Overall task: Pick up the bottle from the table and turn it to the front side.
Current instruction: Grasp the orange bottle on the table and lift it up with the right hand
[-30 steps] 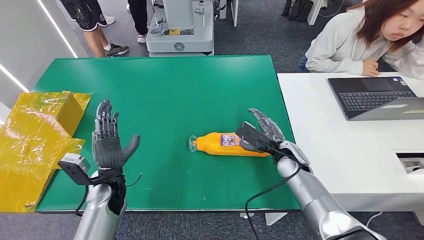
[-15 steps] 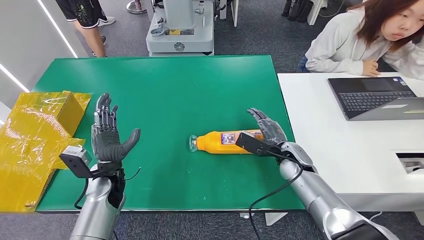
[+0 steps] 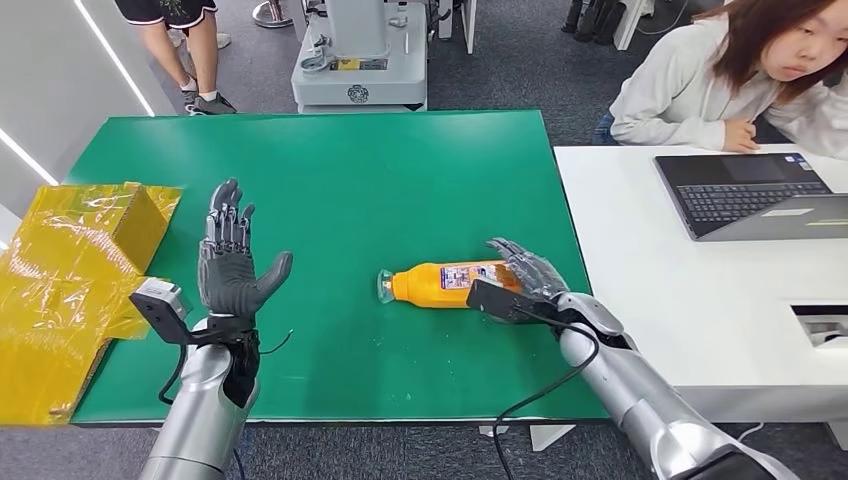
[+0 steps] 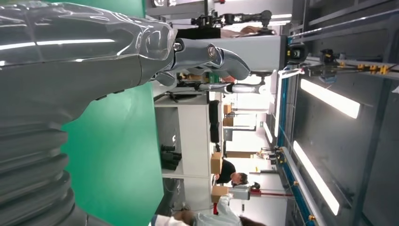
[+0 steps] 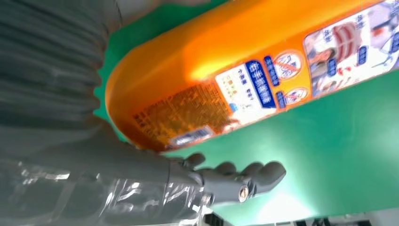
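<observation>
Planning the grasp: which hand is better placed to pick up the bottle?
Right. The right hand sits open at the base of the lying bottle; the left hand is raised, open, far across the table.

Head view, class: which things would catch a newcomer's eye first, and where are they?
An orange bottle lies on its side on the green table, the right hand at its base end. The left hand is raised, fingers spread, near the table's left edge. Crinkled yellow wrapping sits just beyond that edge.
</observation>
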